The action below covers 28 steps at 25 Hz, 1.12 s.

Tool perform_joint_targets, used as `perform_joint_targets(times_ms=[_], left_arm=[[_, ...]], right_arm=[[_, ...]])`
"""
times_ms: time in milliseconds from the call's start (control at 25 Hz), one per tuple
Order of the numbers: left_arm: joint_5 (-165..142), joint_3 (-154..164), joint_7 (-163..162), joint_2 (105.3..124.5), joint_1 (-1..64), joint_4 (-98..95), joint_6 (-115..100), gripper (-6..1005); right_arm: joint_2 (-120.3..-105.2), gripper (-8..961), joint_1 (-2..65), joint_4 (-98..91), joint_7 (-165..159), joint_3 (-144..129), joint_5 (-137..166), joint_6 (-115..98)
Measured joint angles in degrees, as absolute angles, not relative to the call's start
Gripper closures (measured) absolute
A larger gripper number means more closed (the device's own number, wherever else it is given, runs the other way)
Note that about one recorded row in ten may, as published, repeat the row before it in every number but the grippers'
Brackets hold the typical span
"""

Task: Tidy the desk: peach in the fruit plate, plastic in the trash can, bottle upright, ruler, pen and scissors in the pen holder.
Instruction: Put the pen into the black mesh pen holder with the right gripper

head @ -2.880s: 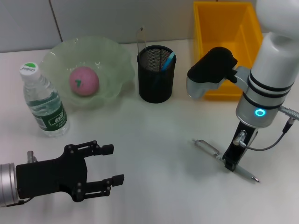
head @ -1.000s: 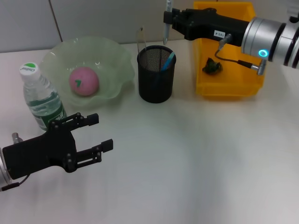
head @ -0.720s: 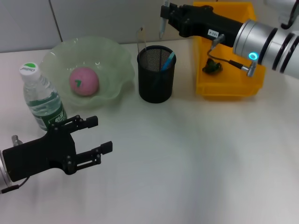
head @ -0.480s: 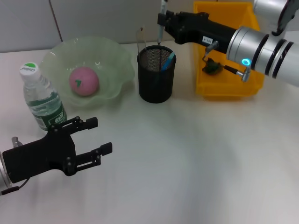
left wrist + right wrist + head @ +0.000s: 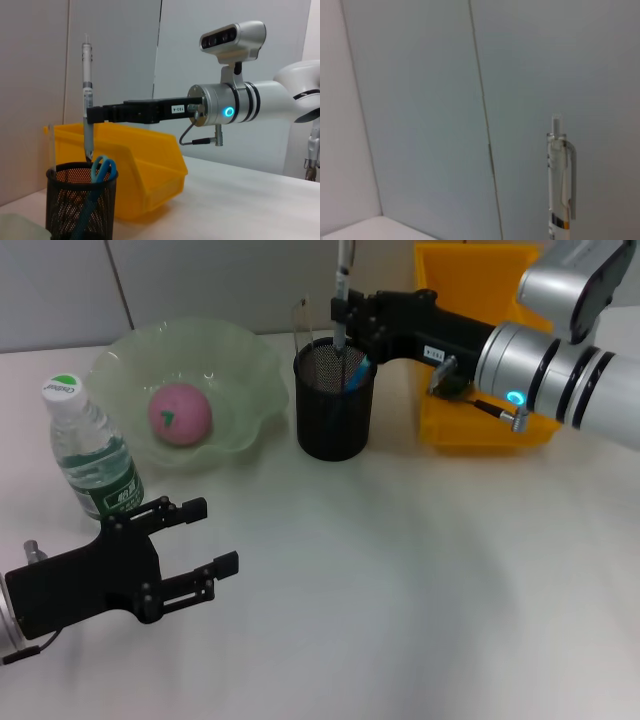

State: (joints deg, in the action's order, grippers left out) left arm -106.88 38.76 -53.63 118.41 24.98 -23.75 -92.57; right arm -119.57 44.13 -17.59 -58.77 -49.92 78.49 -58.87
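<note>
My right gripper point(image 5: 342, 312) is shut on a clear pen point(image 5: 343, 275) and holds it upright over the black mesh pen holder point(image 5: 335, 405). In the left wrist view the pen point(image 5: 87, 95) has its tip right at the holder's rim point(image 5: 80, 200). Blue-handled scissors point(image 5: 102, 167) and a clear ruler point(image 5: 300, 325) stand in the holder. The pink peach point(image 5: 180, 412) lies in the green fruit plate point(image 5: 125, 355). The bottle point(image 5: 92, 455) stands upright. My left gripper point(image 5: 212, 536) is open and empty, low at the front left. The plastic is hidden behind my right arm.
The yellow trash bin point(image 5: 480, 285) stands at the back right, just behind my right arm; it also shows in the left wrist view point(image 5: 145, 170). The right wrist view shows only the pen's top point(image 5: 560, 185) against a grey wall.
My right gripper has carried the pen left and up, from the table to over the holder's mouth. My left gripper has moved a little back and left.
</note>
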Motion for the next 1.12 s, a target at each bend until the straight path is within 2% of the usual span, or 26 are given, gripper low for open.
perform_joint_targets(times_ms=[1120], left_arm=[[-106.69, 38.74, -53.43, 118.37, 24.25, -23.03, -92.69, 246]], right_arm=[[-119.79, 822, 46.75, -13.46, -56.5, -49.92, 78.58, -53.23]])
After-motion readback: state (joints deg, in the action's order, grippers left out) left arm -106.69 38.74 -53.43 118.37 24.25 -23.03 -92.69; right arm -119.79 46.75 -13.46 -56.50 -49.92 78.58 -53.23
